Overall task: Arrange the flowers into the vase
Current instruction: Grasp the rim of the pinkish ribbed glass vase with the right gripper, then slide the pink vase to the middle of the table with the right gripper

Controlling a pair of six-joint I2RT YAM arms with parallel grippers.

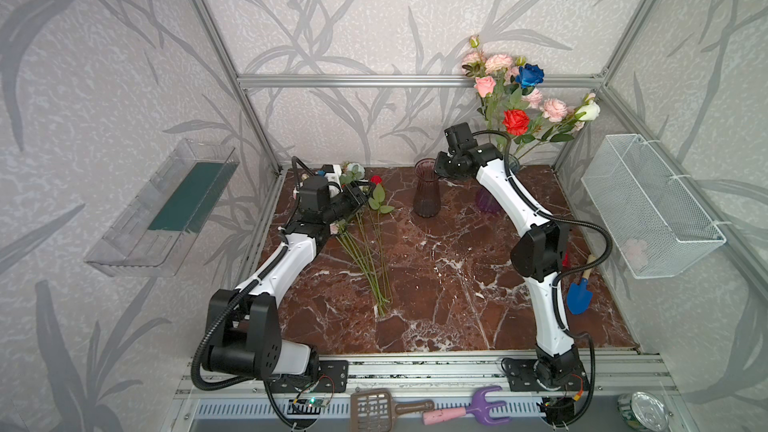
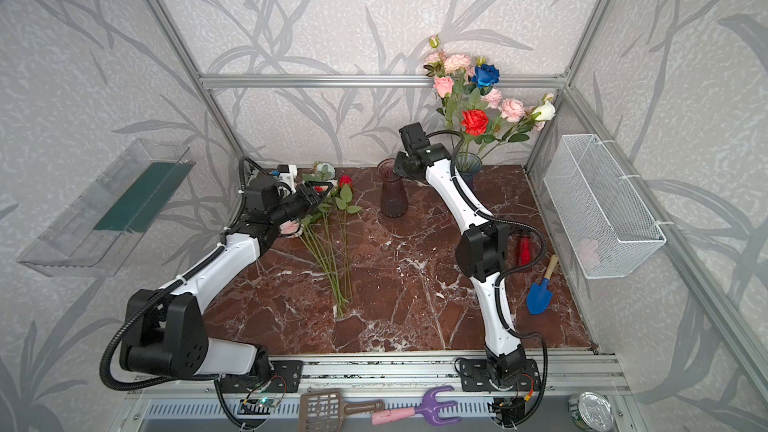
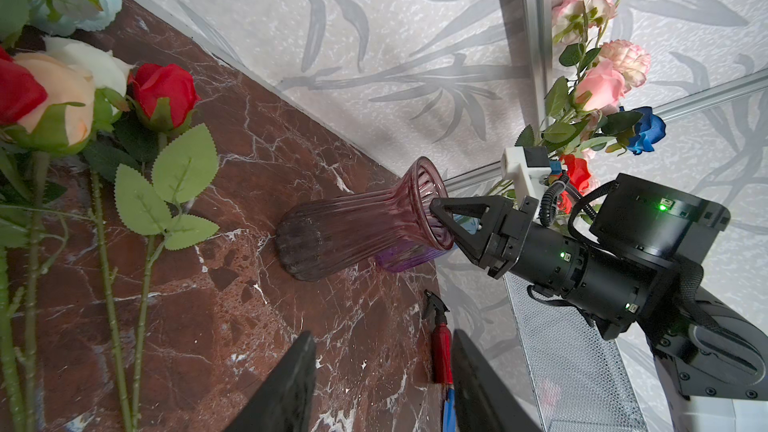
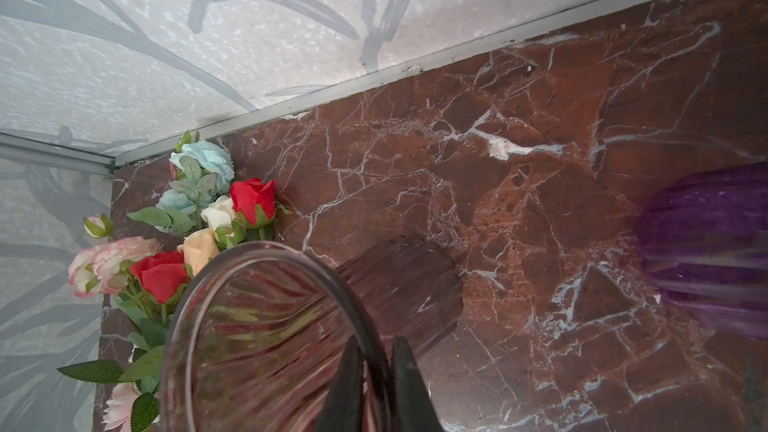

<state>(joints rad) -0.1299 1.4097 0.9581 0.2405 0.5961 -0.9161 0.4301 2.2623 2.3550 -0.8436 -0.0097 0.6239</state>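
The right fingers (image 4: 345, 380) pinch the rim of the ribbed pink vase (image 1: 427, 197), one inside and one outside, apparently steadying it upright on the bench (image 1: 436, 284), while the left fingers (image 3: 291, 380) hang spread and empty over the loose flowers (image 1: 365, 243) lying nearby, awaiting insertion.

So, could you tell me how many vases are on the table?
2. A central pinkish vase, its rim gripped by the right end effector; a purple and bluish vase beside it, partly behind that arm, holding the bouquet at the back.
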